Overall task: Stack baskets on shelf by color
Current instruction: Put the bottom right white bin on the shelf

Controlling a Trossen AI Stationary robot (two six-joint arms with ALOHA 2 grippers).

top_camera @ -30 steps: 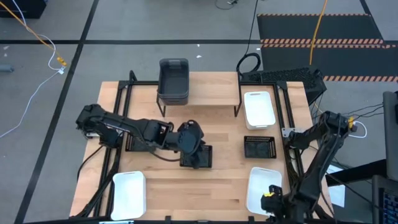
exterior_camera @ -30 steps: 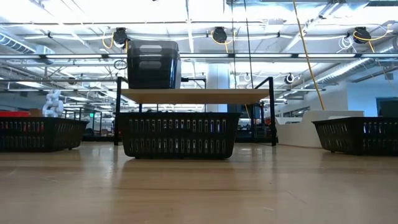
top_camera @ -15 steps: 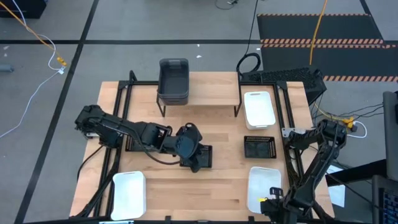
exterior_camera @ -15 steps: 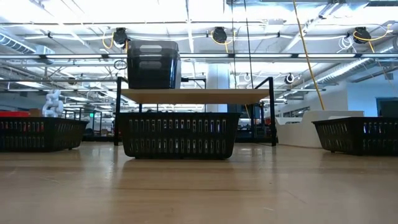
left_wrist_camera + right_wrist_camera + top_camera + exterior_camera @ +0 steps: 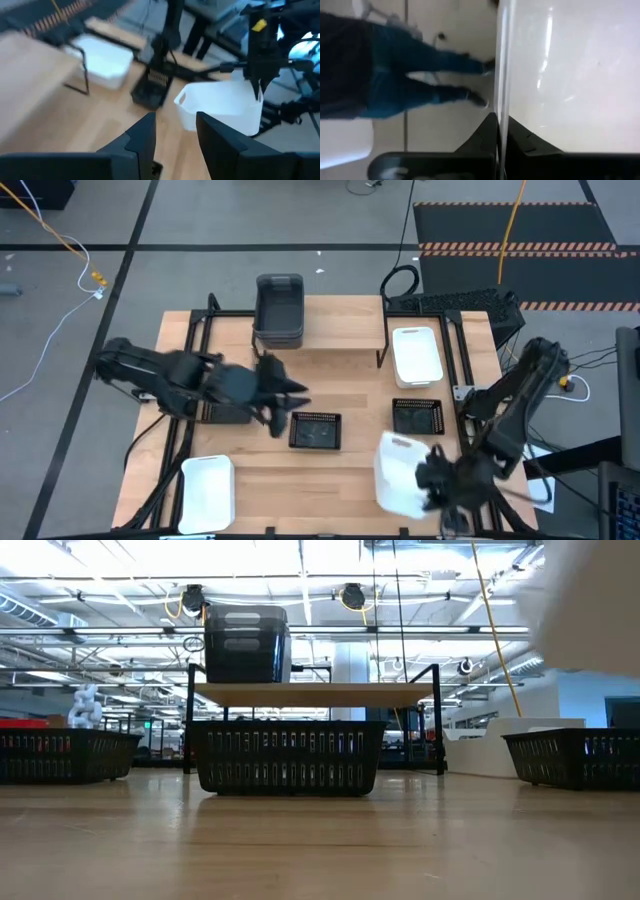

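Clamped on the rim of a white basket (image 5: 398, 472), the right gripper (image 5: 432, 477) held it lifted over the table's near right part, while the left gripper (image 5: 283, 402), fingers parted and empty, hung beside the black mesh tray (image 5: 315, 430) at mid-table. On the shelf (image 5: 340, 330) stood only the dark grey baskets (image 5: 279, 310), seemingly nested. White baskets and mesh trays remained scattered, so most stacking looked undone.

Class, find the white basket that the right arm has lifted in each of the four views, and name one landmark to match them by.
High view: white basket, lower right, tilted, pinched by the right end effector.
Low view: pale blur at the top right.
Left wrist view: centre right.
Right wrist view: its wall fills the right half.
Landmark: the mesh tray.
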